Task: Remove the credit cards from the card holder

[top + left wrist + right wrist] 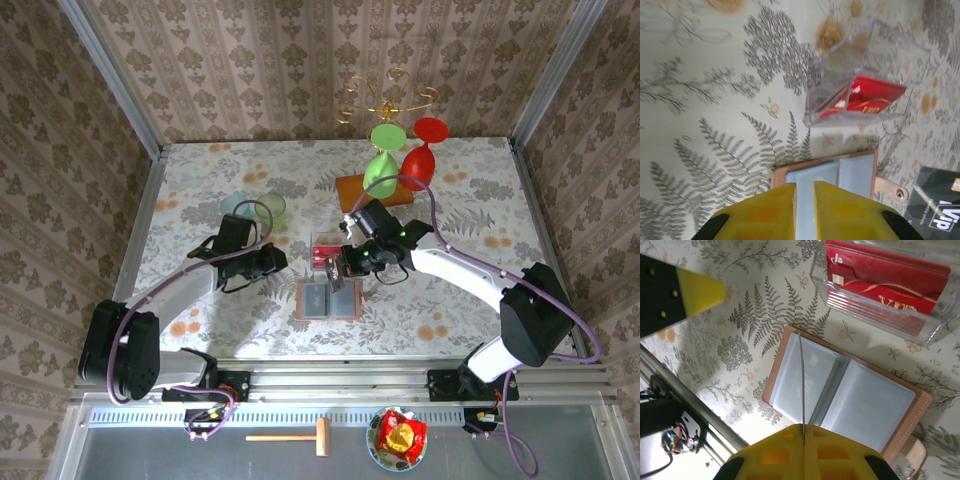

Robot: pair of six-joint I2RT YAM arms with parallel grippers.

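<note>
Right gripper pinches one credit card edge-on above the open card holder, we judge to draw it clear. Our left gripper, jaws slightly parted and empty, waits near the holder's ten o'clock corner (perhaps to steady it). Red credit cards stand in a clear box at twelve o'clock.

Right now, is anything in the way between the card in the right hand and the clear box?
No, nothing I can see. The right hand pinches the card above the open card holder, and bare table lies between it and the clear box. The left hand is off to the side.
</note>
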